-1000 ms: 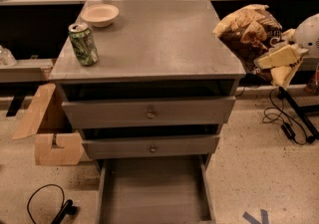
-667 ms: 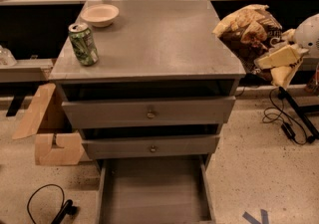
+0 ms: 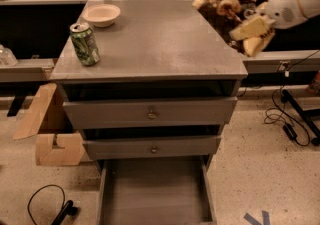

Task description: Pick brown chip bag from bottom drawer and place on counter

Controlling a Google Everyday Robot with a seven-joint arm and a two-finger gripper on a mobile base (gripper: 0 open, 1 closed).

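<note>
The hand, clamped on the chip bag, hangs over the table's back right corner. Only a green can and a bowl crowd the left side, so the middle and front right are open.

Counter: flat grey cabinet top. The gripper hangs at its edge on the view's right, fingers clamped on the brown chip bag over the rear corner. Whether the bag touches the surface cannot be told. Well apart from the fingers, at the opposite edge, stands an upright green soda can, with a shallow pale bowl behind it.
</note>
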